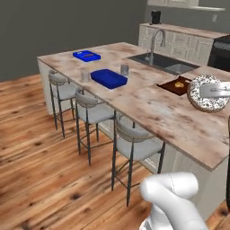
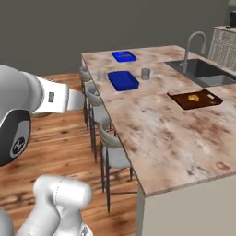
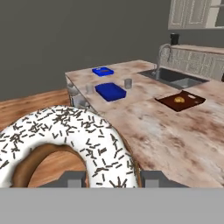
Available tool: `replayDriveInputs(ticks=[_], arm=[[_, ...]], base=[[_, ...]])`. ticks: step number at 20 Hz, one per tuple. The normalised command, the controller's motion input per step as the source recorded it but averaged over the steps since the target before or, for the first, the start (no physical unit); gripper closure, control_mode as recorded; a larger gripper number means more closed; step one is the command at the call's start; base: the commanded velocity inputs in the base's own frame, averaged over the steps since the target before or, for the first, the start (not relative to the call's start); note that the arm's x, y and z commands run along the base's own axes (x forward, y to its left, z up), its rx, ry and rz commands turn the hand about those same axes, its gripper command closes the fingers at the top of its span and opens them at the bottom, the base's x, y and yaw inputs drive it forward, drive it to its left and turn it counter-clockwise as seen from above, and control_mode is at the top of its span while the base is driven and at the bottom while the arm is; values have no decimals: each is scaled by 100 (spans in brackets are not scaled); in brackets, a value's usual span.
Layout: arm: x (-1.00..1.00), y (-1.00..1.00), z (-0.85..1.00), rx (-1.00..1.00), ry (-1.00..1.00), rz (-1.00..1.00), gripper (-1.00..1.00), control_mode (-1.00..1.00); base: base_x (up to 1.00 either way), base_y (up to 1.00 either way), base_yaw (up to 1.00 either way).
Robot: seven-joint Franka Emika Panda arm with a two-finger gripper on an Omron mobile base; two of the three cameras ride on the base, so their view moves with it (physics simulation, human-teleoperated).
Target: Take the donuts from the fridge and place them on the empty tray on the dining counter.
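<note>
Hand view had the gripper closed on the white speckled donut, which loomed large in the lower left, its tan inner rim showing and its icing dotted with dark sprinkles. In the left base view the same donut hung at the right edge above the near end of the dining counter, a grey finger lying across it.

Beyond it on the marble lay a dark brown tray with a small orange item on it. Farther along sat the deep blue tray, with a small grey cup just beside it toward the sink and another cup near its other side. The flatter blue tray lay well past that, near the far end. Grey stools lined the counter's edge over the wooden floor.
</note>
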Motion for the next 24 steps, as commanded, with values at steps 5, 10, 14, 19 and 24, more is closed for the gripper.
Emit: replayDriveInputs(ticks=[5, 10, 14, 19, 24], arm=[[0, 0, 0, 0, 0, 0, 100, 100], [0, 0, 0, 0, 0, 0, 100, 100], [0, 0, 0, 0, 0, 0, 100, 100], [0, 0, 0, 0, 0, 0, 100, 100], [0, 0, 0, 0, 0, 0, 100, 100]], base=[[38, 100, -27], [100, 100, -36], [100, 100, -34], [100, 100, -28], [100, 100, -21]])
